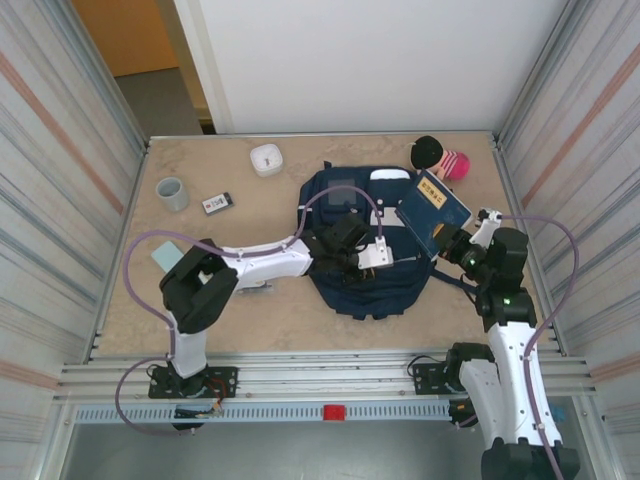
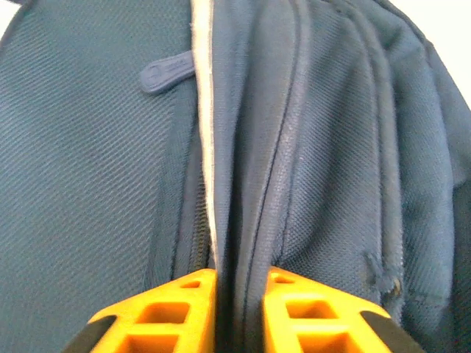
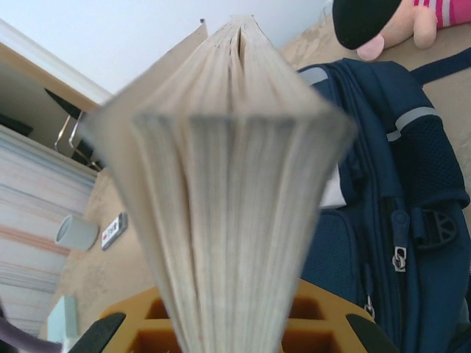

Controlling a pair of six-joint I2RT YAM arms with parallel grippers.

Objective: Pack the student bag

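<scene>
The student bag (image 1: 370, 295), navy blue with thin white stripes, lies flat in the middle of the table. My left gripper (image 1: 340, 245) rests on its middle. In the left wrist view that gripper (image 2: 239, 283) is shut on a raised fold of the bag (image 2: 88, 184) beside a zip seam, and a navy zip pull (image 2: 165, 73) lies further up. My right gripper (image 1: 447, 243) is shut on a small navy book (image 1: 440, 205) held tilted over the bag's right side. In the right wrist view the book (image 3: 235, 184) fans its pages toward the camera above the gripper (image 3: 228, 323), with the bag (image 3: 412, 220) to the right.
A grey cup (image 1: 172, 193), a small card-like item (image 1: 217, 203) and a white round box (image 1: 266, 158) sit at the back left. A black and pink plush toy (image 1: 440, 157) lies at the back right. A pale blue flat item (image 1: 163, 257) lies by the left arm. Striped curtains close both sides.
</scene>
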